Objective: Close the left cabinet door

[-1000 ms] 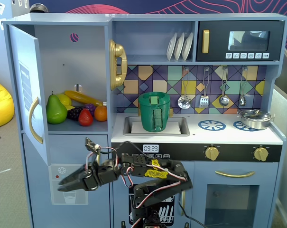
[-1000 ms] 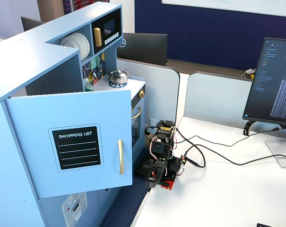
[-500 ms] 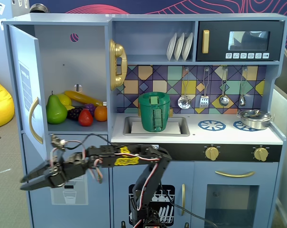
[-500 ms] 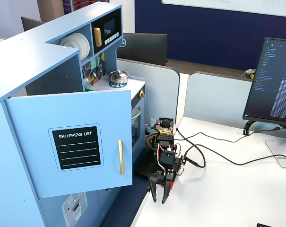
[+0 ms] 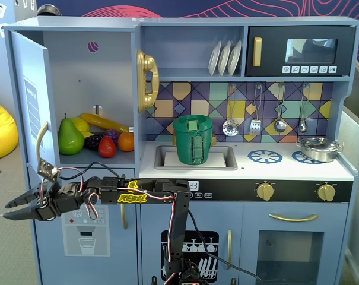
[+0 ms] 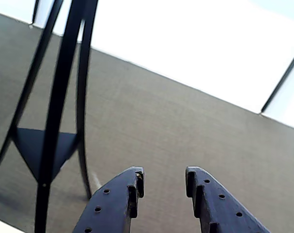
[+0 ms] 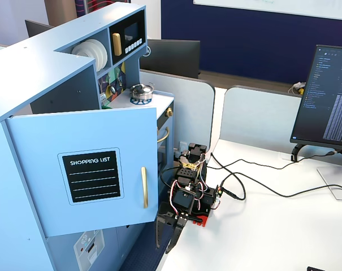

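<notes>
Your left cabinet door (image 7: 83, 169) stands swung wide open, hinged at the outer edge of the toy kitchen (image 5: 238, 178). In a fixed view you see its front, with the black "SHOPPING LIST" panel (image 7: 91, 176) and the gold handle (image 7: 143, 187) near its free edge. In the front-on fixed view the same door (image 5: 29, 98) shows edge-on at the far left, and the opened compartment holds toy fruit (image 5: 93, 138), with a green pear among it.

Your end effector (image 5: 7, 211) is stretched out to the left of the arm's base, below the door's lower edge and in front of the lower door with the dispenser graphic (image 5: 86, 234). Its fingers are slightly apart and hold nothing; the wrist view shows the gap between the two dark fingertips (image 6: 134, 182), with only grey floor and a black metal stand (image 6: 52, 107) beyond. From these views you cannot tell whether it touches the door.
</notes>
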{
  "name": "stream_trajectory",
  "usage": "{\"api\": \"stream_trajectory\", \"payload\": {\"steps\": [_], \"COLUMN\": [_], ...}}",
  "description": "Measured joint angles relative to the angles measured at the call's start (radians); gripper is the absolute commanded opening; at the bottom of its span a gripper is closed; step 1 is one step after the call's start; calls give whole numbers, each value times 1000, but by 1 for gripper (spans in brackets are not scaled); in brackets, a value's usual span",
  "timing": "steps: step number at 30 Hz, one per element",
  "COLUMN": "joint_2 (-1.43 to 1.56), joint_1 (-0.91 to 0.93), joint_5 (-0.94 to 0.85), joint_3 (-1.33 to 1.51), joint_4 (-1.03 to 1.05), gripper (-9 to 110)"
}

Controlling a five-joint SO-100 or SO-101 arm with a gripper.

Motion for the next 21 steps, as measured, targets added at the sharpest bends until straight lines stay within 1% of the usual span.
{"api": "stream_trajectory", "payload": {"steps": [4,10,15,21], "joint_2": [20,150,262,330], "joint_1": [28,109,224,445], "joint_5": [-9,-5,-14,-15], "joint_3": [26,140,206,224], "joint_4": [6,38,74,114], "gripper": [0,0,0,0]}}
